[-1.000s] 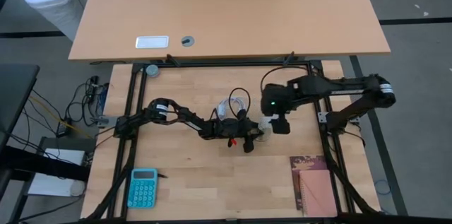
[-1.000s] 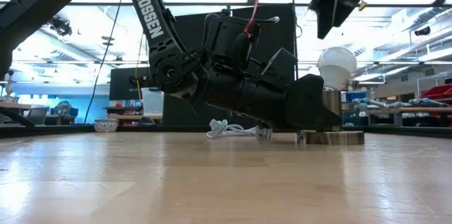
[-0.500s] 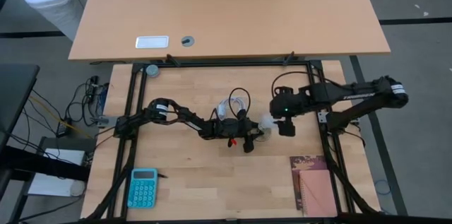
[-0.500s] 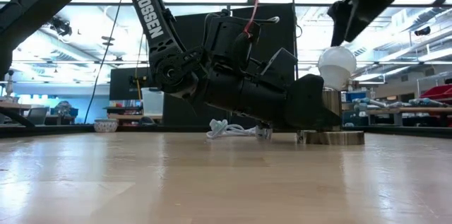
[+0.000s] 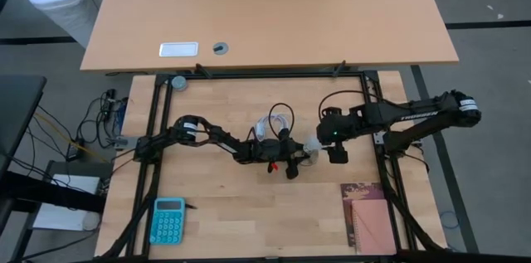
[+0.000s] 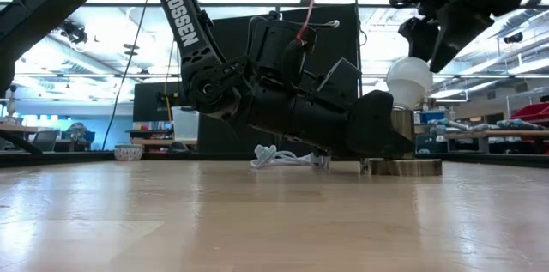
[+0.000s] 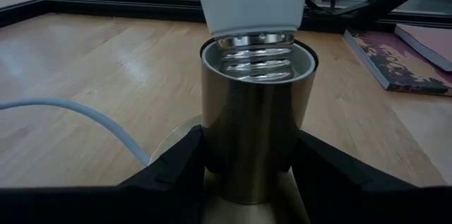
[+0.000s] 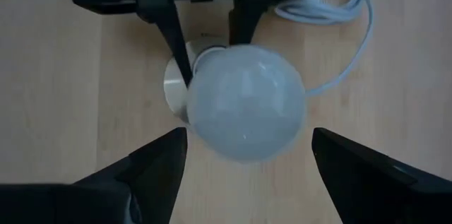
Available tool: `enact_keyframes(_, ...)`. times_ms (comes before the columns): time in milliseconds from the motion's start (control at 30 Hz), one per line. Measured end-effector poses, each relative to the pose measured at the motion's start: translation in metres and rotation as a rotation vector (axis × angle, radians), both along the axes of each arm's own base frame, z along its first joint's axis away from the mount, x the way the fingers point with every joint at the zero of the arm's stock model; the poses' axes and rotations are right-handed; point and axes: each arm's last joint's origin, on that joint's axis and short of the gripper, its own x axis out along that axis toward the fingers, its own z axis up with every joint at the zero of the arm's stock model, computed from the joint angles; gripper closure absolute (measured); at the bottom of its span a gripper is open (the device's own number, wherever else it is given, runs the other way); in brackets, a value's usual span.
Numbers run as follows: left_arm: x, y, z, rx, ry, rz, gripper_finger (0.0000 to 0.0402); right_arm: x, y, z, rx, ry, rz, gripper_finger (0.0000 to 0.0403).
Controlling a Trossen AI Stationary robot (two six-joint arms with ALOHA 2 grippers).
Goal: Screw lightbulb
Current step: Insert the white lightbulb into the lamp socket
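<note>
A white lightbulb (image 6: 409, 81) stands upright with its screw base (image 7: 258, 61) partly down inside a metal socket cylinder (image 7: 258, 132). The cylinder rises from a round flat base disc (image 6: 401, 167) at the table's middle. My left gripper (image 6: 377, 135) lies low along the table, shut on that cylinder. My right gripper (image 8: 248, 133) hangs open just above the bulb (image 8: 246, 104). Its fingers (image 8: 152, 167) stand on either side of the globe without touching it. My left gripper pinches the socket cylinder's lower half (image 7: 212, 160) between its two fingers (image 7: 176, 174), one on each side. The fingers come nearly level from the table's left side. The cylinder stands upright on its disc on the table, with the bulb in its mouth.
A coiled white cable (image 5: 275, 122) lies just behind the socket. A blue calculator (image 5: 168, 219) sits near the front left, and books (image 5: 369, 213) at the front right. A black frame (image 5: 265, 75) borders the table.
My right gripper has come down toward the bulb and shifted a little toward the table's right edge, still open. The bulb and the socket have stayed in place.
</note>
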Motion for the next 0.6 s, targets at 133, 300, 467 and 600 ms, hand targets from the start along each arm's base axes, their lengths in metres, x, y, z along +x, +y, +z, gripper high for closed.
enact_keyframes(133, 0.0, 0.0, 0.0, 0.0, 0.0, -0.002, 0.0208, 0.003, 0.0, -0.002, -0.002, 0.008, 0.023, 0.0098)
enact_keyframes(300, 0.0, 0.0, 0.0, -0.001, 0.0, -0.006, 0.0208, 0.013, 0.001, -0.011, 0.011, 0.037, 0.05, 0.0098)
enact_keyframes(467, 0.0, -0.001, 0.0, -0.001, 0.0, -0.007, 0.0208, 0.024, 0.002, -0.021, 0.024, 0.056, 0.067, 0.0091)
enact_keyframes(600, 0.0, 0.0, 0.0, -0.002, 0.0, -0.01, 0.0208, 0.029, 0.003, -0.028, 0.033, 0.081, 0.083, 0.0076)
